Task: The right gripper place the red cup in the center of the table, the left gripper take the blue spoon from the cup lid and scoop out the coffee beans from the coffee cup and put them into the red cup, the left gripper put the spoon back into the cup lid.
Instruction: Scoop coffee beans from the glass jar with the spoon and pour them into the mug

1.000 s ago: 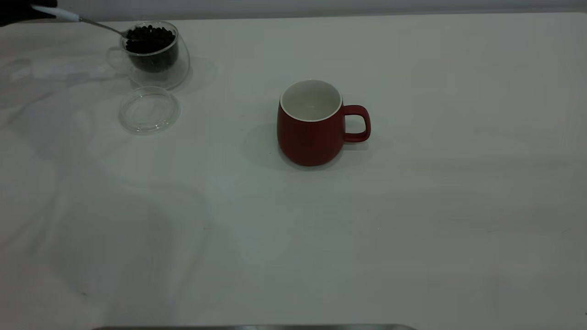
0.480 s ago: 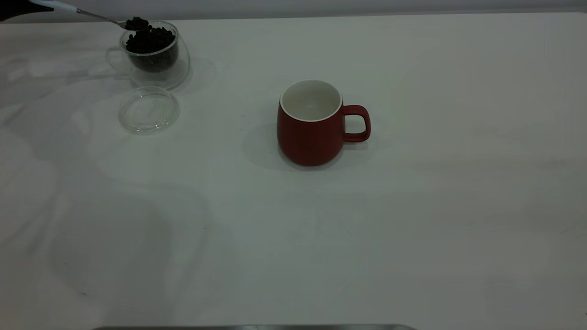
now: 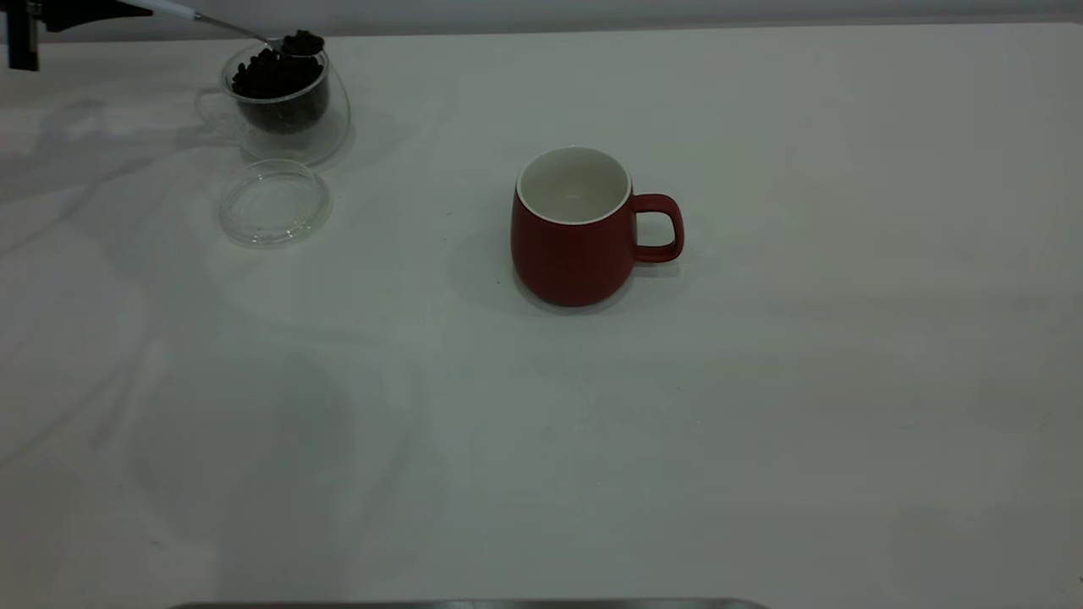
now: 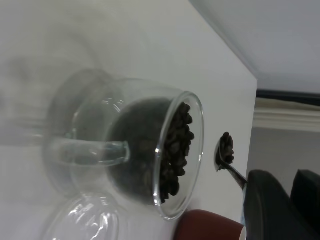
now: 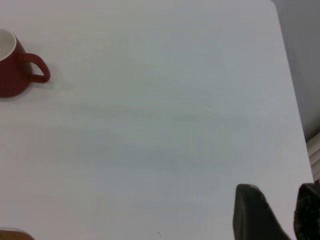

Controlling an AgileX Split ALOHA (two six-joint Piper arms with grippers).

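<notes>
- Table (image 3: 761,423) carries everything you need: the red cup (image 3: 573,228) stands upright at its centre, its white inside bare, so your placing step looks done.
- Coffee cup (image 3: 283,97) sits at the far left corner, heaped with coffee beans (image 3: 275,74), and the cup lid (image 3: 275,203) lies bare just beside it.
- Your left gripper (image 3: 80,10) is clamped on the blue spoon (image 3: 173,10), which a second ago was dipped in the heap and now rides loaded above the rim, moved toward the red cup.
- Your right gripper (image 5: 272,212) hangs parked well off to the side, fingers apart, gripping nothing.
- Next I judge you carry level; the load could spill.
</notes>
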